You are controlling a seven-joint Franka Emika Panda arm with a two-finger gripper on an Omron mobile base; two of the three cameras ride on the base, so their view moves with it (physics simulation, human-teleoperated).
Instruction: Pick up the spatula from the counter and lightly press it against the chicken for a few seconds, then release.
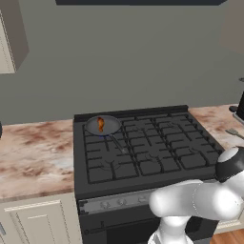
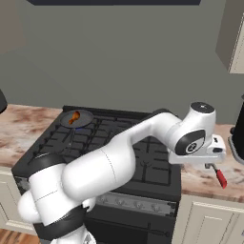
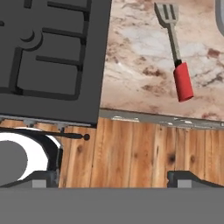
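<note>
Pincer (image 3: 114, 177): your jaws gape, holding nothing | spatula (image 3: 176, 57): flat on counter (image 3: 135, 61), 1 o'clock in hand view, red handle nearest you | chicken (image 1: 100, 124): in pan (image 1: 113, 127) at stove's (image 1: 152, 157) 10 o'clock | dark appliance (image 2: 238, 128) stands near spatula.

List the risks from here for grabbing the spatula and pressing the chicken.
1. The spatula lies with its red handle near the counter edge. The open gripper points at the floor, so a misaligned approach might knock it off.
2. The chicken sits in a small pan on the back-left burner of the stove, across from the spatula. A hard push at that reach may slide the pan.
</note>
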